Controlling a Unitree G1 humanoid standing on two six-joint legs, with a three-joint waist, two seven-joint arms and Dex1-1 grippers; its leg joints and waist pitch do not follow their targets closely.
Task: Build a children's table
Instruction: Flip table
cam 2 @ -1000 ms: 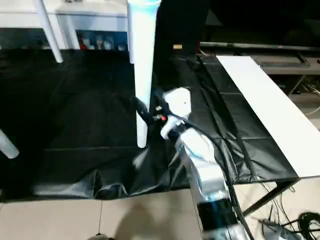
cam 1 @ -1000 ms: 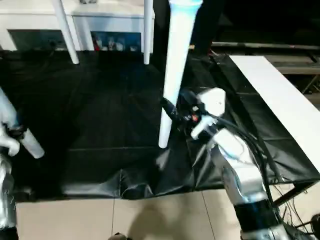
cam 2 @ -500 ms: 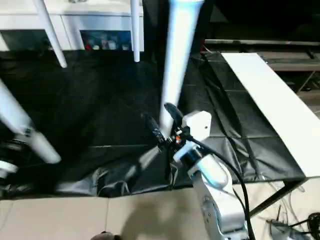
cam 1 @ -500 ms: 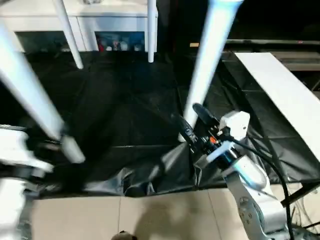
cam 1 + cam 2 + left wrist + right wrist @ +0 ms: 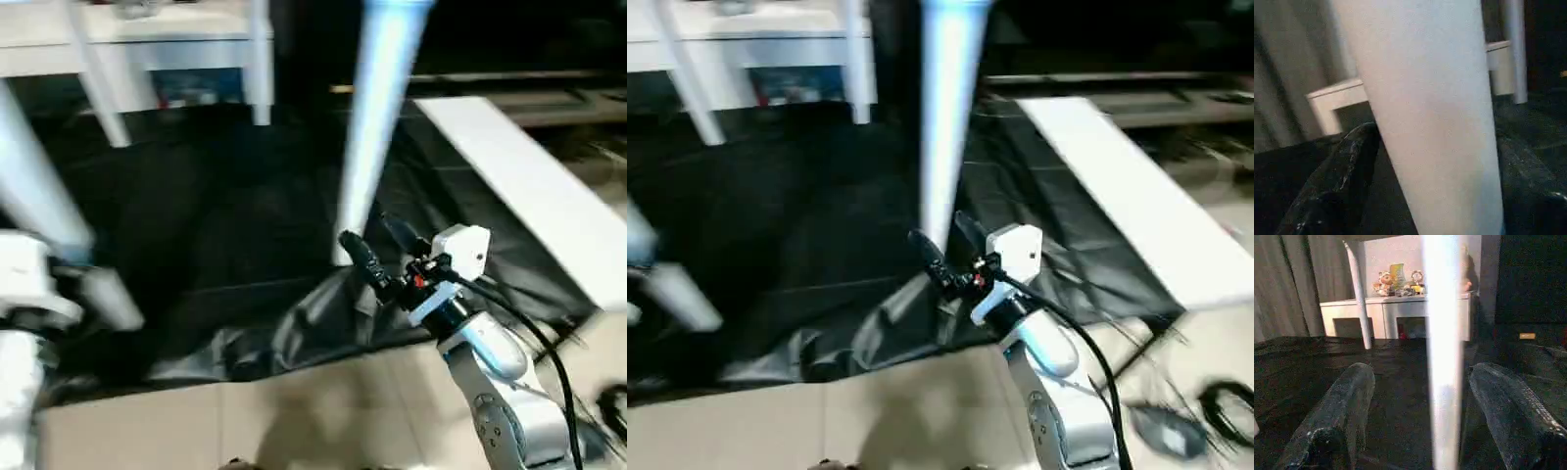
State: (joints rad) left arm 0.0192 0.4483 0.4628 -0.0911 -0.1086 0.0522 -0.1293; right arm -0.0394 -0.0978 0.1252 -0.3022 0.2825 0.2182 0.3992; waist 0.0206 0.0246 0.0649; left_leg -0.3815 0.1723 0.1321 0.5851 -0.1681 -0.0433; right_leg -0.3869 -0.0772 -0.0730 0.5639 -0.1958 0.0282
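White plastic tube legs stand out against a counter (image 5: 225,225) draped in crinkled black sheeting. The right claw (image 5: 377,253) sits near the counter's front edge, its two black fingers (image 5: 1342,401) spread on either side of a tall tapered leg (image 5: 377,117) that rises steeply and leans a little. In the right wrist view the leg stands between the fingers with a gap on both sides, so it looks straddled rather than firmly pinched. The left claw (image 5: 1425,215) has a second leg (image 5: 1425,112) between its fingers; from the head camera that leg (image 5: 39,206) slants up at the robot's left. Whether the left claw presses on it I cannot tell.

At the counter's far side, two more legs reach down to the black sheeting. A flat white board (image 5: 519,186) lies along the right.

The likely trouble: the right leg, loosely held, may slip or topple while being carried across. Two long legs swung together could also strike each other or the far ones.
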